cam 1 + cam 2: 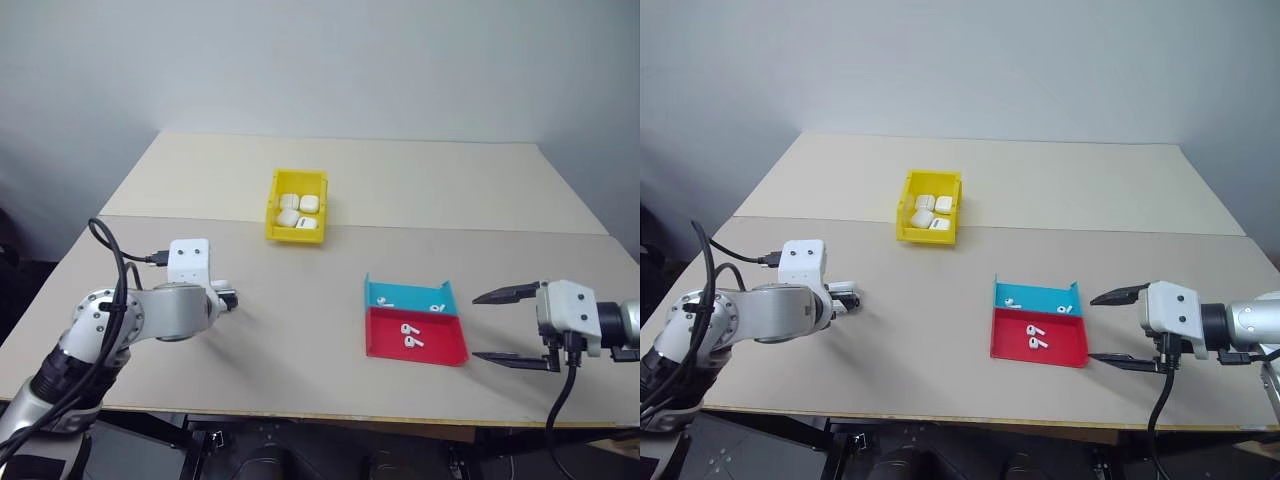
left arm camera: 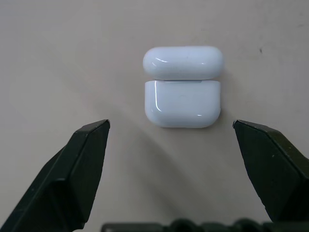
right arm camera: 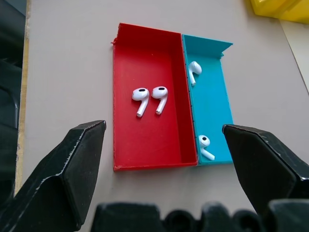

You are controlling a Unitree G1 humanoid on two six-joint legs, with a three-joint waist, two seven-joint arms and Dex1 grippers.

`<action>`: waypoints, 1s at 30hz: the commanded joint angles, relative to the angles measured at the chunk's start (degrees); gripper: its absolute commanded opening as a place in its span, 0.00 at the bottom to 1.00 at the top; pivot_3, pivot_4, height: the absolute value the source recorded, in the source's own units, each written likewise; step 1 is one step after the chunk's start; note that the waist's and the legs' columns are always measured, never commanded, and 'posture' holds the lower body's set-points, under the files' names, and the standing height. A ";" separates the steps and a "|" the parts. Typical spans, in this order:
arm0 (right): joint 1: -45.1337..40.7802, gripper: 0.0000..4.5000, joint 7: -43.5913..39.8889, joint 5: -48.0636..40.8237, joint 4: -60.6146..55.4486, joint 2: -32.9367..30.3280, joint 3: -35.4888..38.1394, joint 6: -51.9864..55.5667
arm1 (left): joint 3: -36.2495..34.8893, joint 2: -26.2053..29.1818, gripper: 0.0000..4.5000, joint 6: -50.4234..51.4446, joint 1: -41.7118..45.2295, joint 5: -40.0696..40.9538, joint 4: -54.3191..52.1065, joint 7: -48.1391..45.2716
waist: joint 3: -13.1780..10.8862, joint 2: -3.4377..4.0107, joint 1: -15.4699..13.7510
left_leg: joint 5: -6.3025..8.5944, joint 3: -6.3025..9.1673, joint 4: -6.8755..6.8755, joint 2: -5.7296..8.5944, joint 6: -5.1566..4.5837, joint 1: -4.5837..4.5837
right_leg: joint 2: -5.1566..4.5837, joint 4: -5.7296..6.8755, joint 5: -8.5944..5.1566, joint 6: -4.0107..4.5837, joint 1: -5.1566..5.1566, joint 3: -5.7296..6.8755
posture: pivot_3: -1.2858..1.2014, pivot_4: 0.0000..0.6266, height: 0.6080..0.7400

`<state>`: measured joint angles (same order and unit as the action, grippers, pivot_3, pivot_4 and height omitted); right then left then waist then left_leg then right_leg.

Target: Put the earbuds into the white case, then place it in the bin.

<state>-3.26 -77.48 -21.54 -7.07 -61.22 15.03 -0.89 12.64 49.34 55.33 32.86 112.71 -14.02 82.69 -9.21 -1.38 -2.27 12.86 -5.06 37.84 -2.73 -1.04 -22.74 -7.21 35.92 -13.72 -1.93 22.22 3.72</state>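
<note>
With both pincers spread wide and empty, the left gripper (image 2: pixel 171 126) should straddle the white case (image 2: pixel 182 86) squarely; the right gripper (image 3: pixel 164 134) faces 2 earbuds (image 3: pixel 150 99) in the red tray (image 3: pixel 126 149).

Left arm: reaches in from the left edge, elbow bent, forearm running toward the middle, cables looped over it.
Left wrist: white camera bracket on top, hand tipped forward and down.
Left gripper (image 2: pixel 171 126): jaws spread wide, nothing between the fingers (image 2: pixel 79 164); in the head views the tips are mostly hidden behind the wrist, so the downward tilt is probably steep but hard to judge.
Right arm: comes in from the right edge, forearm about level, pointing left.
Right gripper (image 1: pixel 497 326): jaws wide apart, one finger above the other in the head view, empty.
</note>
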 commanded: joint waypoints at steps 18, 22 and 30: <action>2.81 1.00 2.05 -0.61 -4.16 -1.18 4.79 1.97 | -1.22 -7.39 0.99 4.59 4.19 -8.98 11.77 -8.34 | -0.01 -0.01 0.02 | -0.02 0.00 0.00 0.01 0.03 -0.07 | 0.00 -0.04 0.00 -0.03 0.02 0.04 | 0.52 0.24 1.00; 2.99 1.00 2.48 -0.45 -4.22 -1.04 4.63 1.77 | -1.76 -8.44 0.99 5.65 4.18 -12.09 12.34 -8.72 | -0.01 -0.01 0.01 | -0.01 0.00 0.00 0.01 0.02 -0.05 | 0.00 -0.02 0.01 -0.03 0.02 0.04 | 0.52 0.24 1.00; 3.36 1.00 3.13 -0.22 -4.35 -1.10 4.19 1.53 | -4.37 -10.38 0.99 8.33 5.22 -16.75 14.94 -11.05 | -0.01 -0.01 -0.04 | -0.01 0.04 0.00 0.01 0.00 -0.04 | 0.00 0.02 0.01 -0.03 0.00 0.09 | 0.52 0.24 1.00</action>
<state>0.38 -74.69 -21.51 -10.11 -61.51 16.94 0.79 9.63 39.06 62.78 37.24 97.73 0.99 72.22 -9.22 -1.39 -2.31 12.84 -5.03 37.85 -2.72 -1.03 -22.78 -7.21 35.92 -13.71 -1.96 22.23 3.80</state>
